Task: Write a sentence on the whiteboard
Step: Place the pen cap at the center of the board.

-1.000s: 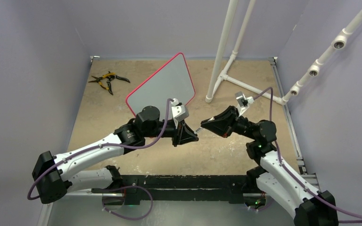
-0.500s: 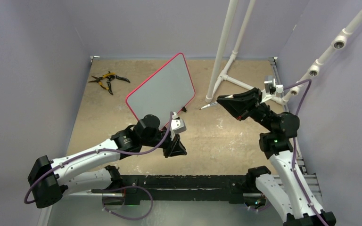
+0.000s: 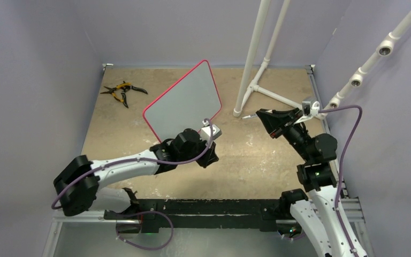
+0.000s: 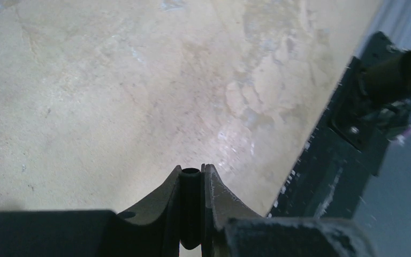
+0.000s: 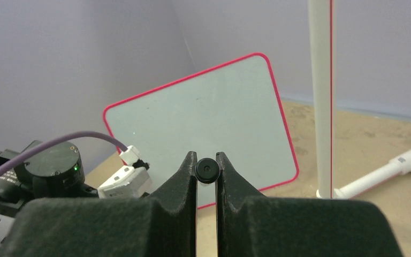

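While the right gripper [image 5: 206,159] pinches a marker [image 5: 206,171] and the left gripper [image 4: 191,171] pinches a dark cap [image 4: 191,206], hard pressure could topple the propped whiteboard [image 3: 184,99].

You can read no text, label or number anywhere here; the whiteboard [image 5: 203,123] face you see carries no legible writing
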